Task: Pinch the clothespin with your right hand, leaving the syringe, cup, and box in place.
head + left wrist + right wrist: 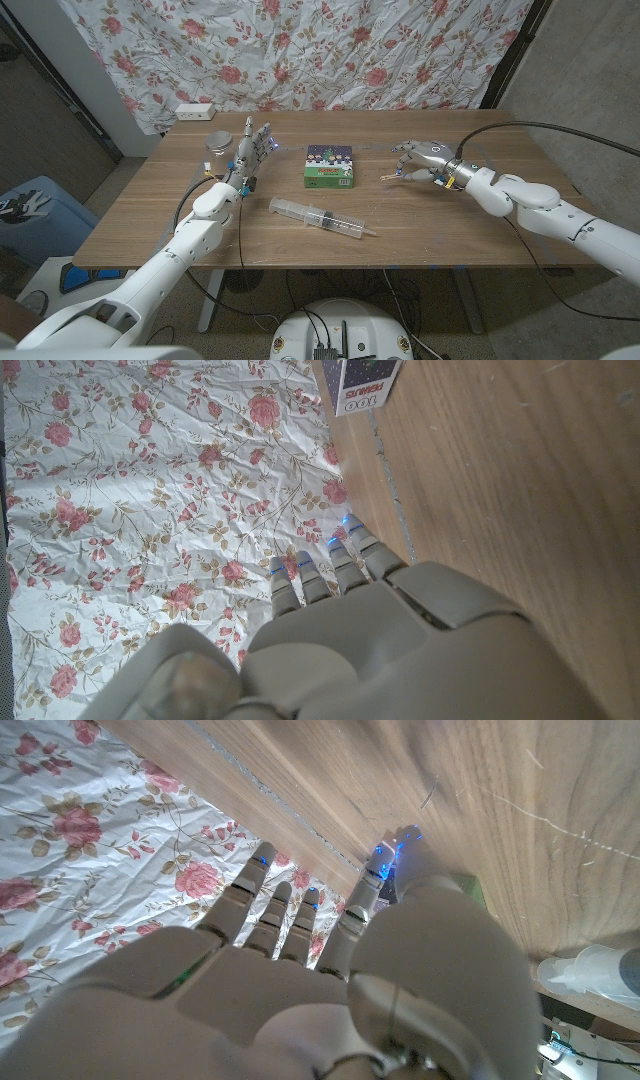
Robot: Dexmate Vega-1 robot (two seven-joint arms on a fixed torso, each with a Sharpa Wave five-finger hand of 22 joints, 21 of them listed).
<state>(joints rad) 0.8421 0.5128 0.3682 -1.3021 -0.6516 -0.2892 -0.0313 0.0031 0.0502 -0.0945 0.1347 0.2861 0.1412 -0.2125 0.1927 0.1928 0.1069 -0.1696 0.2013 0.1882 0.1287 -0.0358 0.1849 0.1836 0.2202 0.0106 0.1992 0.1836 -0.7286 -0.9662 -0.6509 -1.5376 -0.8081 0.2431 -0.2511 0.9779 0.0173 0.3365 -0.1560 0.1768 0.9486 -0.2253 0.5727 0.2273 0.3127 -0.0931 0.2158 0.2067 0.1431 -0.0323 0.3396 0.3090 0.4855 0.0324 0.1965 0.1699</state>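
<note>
Both hands are over the table: the right hand (pixel 420 160), fingers curled down, hovers right of the box (pixel 329 168) and pinches the small tan clothespin (pixel 392 175). Left hand (pixel 252 150) stands open near the cup (pixel 218 143); the syringe (pixel 320 217) lies in front

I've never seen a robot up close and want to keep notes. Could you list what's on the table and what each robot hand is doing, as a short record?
table: wooden
box: green, mid-table
syringe: lying in front of the box
cup: far left, beside the left robot hand
clothespin: small, at the right robot hand's fingertips
left robot hand: fingers apart, holding nothing
right robot hand: over the clothespin; grip unclear
</note>
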